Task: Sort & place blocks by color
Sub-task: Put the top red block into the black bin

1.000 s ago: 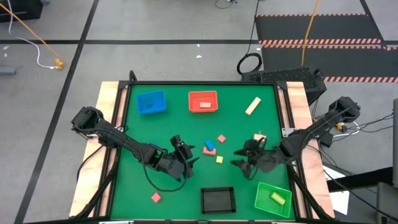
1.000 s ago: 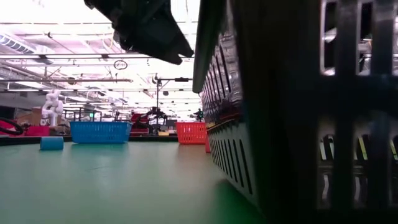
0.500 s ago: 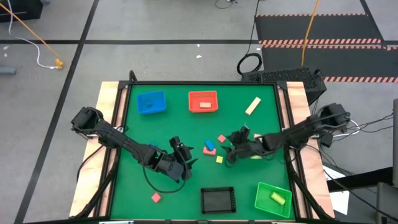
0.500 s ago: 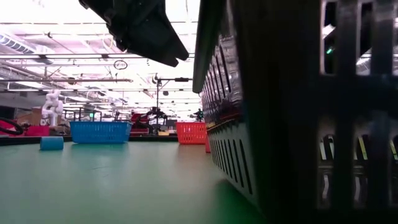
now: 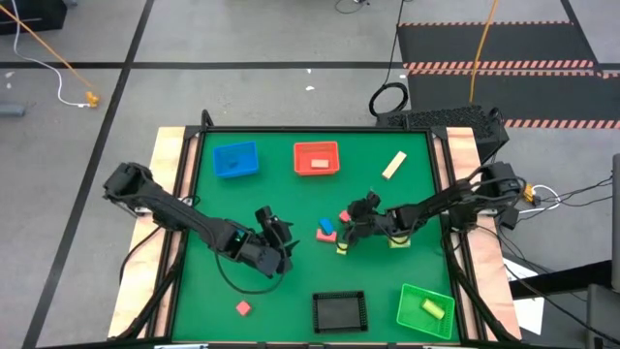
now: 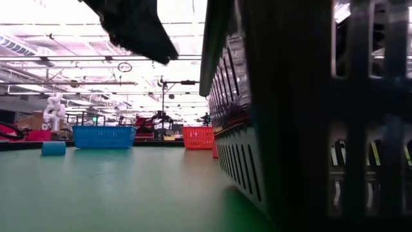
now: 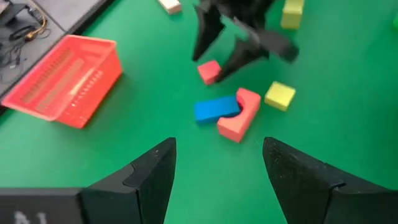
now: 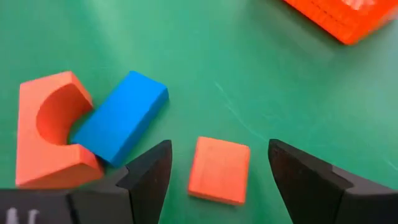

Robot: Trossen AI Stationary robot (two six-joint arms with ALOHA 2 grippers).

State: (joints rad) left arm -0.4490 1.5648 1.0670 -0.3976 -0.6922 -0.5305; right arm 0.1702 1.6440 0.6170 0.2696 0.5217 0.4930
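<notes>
My right gripper (image 5: 347, 221) (image 8: 219, 149) is open and low over the table's middle. Its fingers stand on either side of a small pink block (image 8: 219, 170) (image 7: 209, 71) that lies flat on the green mat. Whether they touch it, I cannot tell. Just left of it a blue bar (image 8: 121, 117) (image 7: 216, 109) leans into the hollow of a pink arch block (image 8: 46, 140) (image 7: 239, 115). A yellow cube (image 5: 341, 248) (image 7: 280, 95) lies nearer the front. My left gripper (image 5: 279, 240) (image 7: 217, 144) hangs open and empty left of this cluster.
Blue tray (image 5: 235, 160) and red tray (image 5: 317, 158) stand at the back. Black tray (image 5: 339, 310) and green tray (image 5: 424, 308), which holds a yellow-green block, stand at the front. A tan bar (image 5: 393, 165), a yellow-green block (image 5: 398, 240) and a pink cube (image 5: 242, 307) lie apart.
My right gripper has swung from the right side toward the table's left and down, rolling as it went. It has come down around the small pink block and stays open. My left gripper has backed off a little toward the left. No block has moved.
</notes>
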